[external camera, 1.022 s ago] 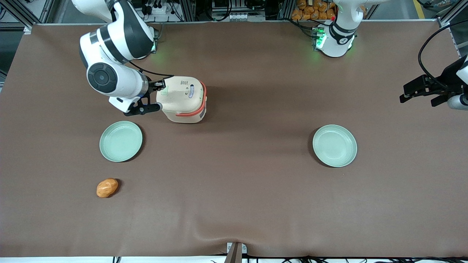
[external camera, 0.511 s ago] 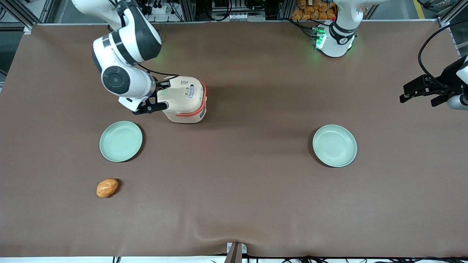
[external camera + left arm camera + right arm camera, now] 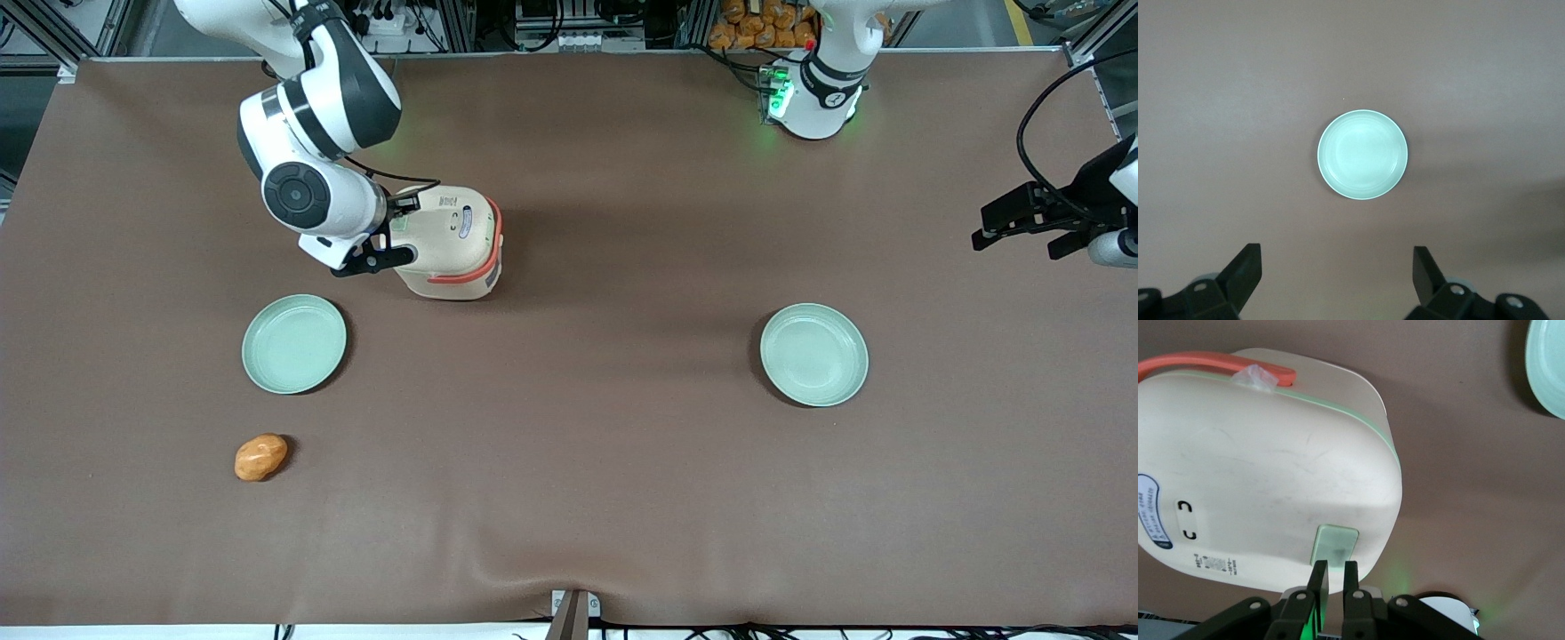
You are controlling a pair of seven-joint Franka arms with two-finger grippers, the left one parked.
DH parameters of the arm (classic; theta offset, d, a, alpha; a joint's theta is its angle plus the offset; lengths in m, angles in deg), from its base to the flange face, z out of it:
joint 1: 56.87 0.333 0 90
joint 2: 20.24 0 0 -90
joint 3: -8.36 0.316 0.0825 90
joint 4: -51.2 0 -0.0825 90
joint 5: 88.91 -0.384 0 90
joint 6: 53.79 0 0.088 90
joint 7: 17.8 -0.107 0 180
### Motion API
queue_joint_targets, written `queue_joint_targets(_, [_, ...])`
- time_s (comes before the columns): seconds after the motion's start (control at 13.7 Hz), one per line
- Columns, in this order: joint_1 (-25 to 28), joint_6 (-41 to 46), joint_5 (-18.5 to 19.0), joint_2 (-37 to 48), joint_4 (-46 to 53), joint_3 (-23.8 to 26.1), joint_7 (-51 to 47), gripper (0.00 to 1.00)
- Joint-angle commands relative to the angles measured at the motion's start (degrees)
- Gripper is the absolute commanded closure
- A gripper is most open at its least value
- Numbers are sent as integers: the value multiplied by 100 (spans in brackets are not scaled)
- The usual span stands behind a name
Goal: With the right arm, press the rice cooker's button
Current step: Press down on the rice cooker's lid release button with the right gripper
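The cream rice cooker (image 3: 449, 244) with its coral-orange handle band stands lid shut on the brown table, farther from the front camera than the nearest green plate. The right arm (image 3: 311, 191) reaches over it from the working arm's end. My gripper (image 3: 397, 228) hovers at the lid's edge, right over the pale green button (image 3: 399, 222). In the right wrist view the cooker (image 3: 1265, 467) fills the left part of the frame, and the button (image 3: 1334, 545) lies just ahead of my gripper (image 3: 1335, 565). The fingers (image 3: 1321, 577) stand close together with a thin gap and hold nothing.
A green plate (image 3: 294, 344) lies nearer the front camera than the cooker, its rim showing in the right wrist view (image 3: 1548, 367). An orange bread-like lump (image 3: 260, 457) lies nearer still. A second green plate (image 3: 813, 355) lies toward the parked arm's end (image 3: 1363, 155).
The right arm has moved down toward the cooker, bringing the gripper closer to the green button. The cooker has not moved.
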Motion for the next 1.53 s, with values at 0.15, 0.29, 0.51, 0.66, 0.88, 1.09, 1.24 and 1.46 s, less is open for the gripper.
queue_joint_targets(0.15, [-6,-188,-80,81,-207,46,-19,88])
queue_joint_targets(0.29, [2,-232,-80,37,-207,54,-19,91])
queue_joint_targets(0.51, [3,-276,-80,2,-207,63,8,92])
queue_joint_targets(0.66, [2,-363,-80,-42,-215,90,-1,92])
queue_joint_targets(0.88, [3,-592,-80,-86,-347,90,16,92])
queue_joint_targets(1.09, [-6,-663,-80,-113,-400,90,25,92])
queue_joint_targets(1.24, [-6,-575,-80,-51,-356,99,8,92])
queue_joint_targets(1.46, [-24,-208,-80,71,-59,99,8,89])
